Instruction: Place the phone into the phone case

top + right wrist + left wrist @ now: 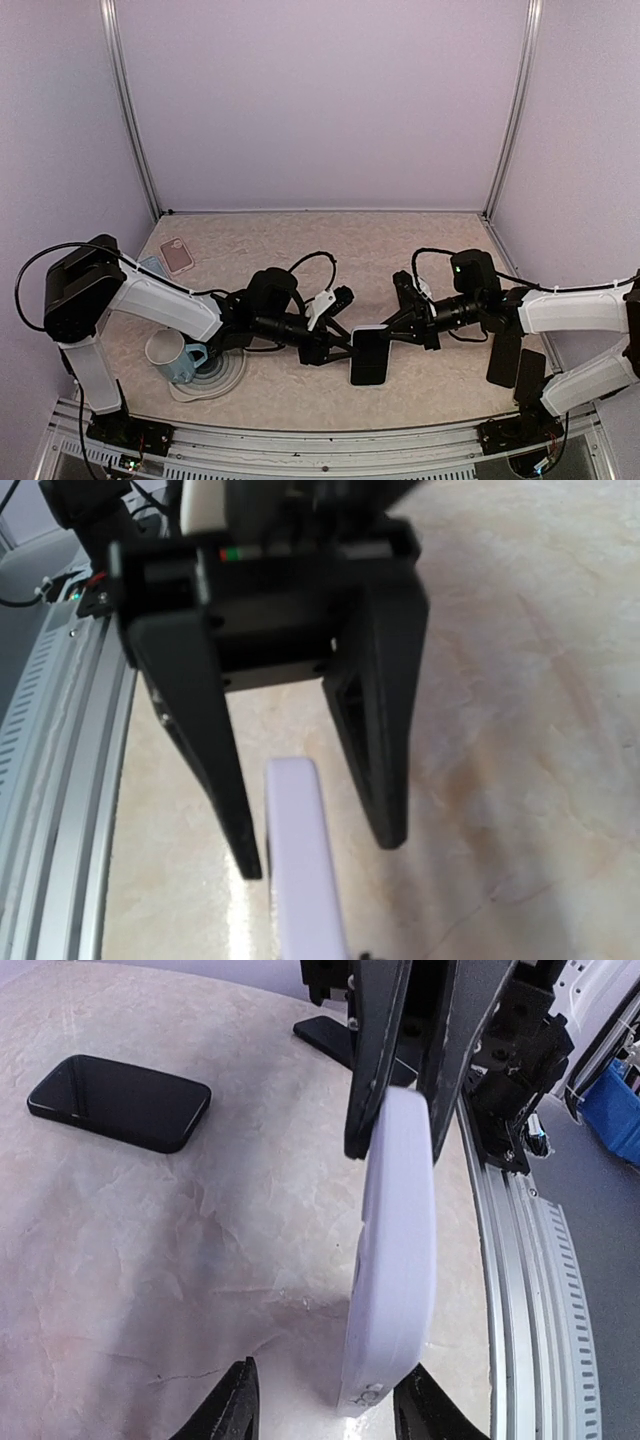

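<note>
**Operator:** Position of the phone case (395,1260)?

**Technician:** Mid-table, held edge-on between the two arms (pale lavender shell).

**Operator:** Gripper status?

**Technician:** Right gripper (405,1120): fingers closed on one end of the case. Left gripper (320,852): fingers spread, one on each side of the case, not clamping.

**Operator:** Phone?

**Technician:** Black phone (120,1100) sits in the case.
</note>
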### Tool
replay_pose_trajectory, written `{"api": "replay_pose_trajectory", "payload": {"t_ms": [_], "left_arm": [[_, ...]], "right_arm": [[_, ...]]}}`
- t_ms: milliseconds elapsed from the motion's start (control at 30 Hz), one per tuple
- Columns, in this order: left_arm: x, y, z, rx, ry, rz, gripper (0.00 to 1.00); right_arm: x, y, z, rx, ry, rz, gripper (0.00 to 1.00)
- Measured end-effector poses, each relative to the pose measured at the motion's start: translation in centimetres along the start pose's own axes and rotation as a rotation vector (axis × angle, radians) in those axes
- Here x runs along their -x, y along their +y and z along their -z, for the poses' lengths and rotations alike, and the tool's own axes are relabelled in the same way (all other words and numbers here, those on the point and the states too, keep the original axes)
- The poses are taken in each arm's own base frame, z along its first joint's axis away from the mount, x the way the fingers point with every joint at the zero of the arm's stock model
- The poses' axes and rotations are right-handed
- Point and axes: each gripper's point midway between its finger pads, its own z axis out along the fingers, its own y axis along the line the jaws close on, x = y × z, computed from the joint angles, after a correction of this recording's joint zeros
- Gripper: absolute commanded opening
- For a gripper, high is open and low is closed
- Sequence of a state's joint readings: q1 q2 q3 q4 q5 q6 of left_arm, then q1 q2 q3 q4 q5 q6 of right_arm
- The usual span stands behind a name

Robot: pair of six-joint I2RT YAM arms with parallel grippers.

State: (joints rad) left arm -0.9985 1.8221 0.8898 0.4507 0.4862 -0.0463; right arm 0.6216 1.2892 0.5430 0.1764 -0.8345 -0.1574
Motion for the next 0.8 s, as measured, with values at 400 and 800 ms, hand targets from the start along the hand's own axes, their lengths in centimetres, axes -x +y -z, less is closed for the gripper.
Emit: {"api": "replay_pose_trajectory", "payload": {"t_ms": [400, 800], "left_arm": [[0.7, -1.6, -1.5, -0.038, -0.040, 0.013, 0.00], [0.5, -0.7, -1.5, 0.013, -0.028, 0.036, 0.60]], "right_arm": [[0.0, 0.1, 0.0, 0.002, 0.001, 0.008, 0.00], [0.5, -0.8, 0.2, -0.047, 0.032, -0.018, 0.00]]}}
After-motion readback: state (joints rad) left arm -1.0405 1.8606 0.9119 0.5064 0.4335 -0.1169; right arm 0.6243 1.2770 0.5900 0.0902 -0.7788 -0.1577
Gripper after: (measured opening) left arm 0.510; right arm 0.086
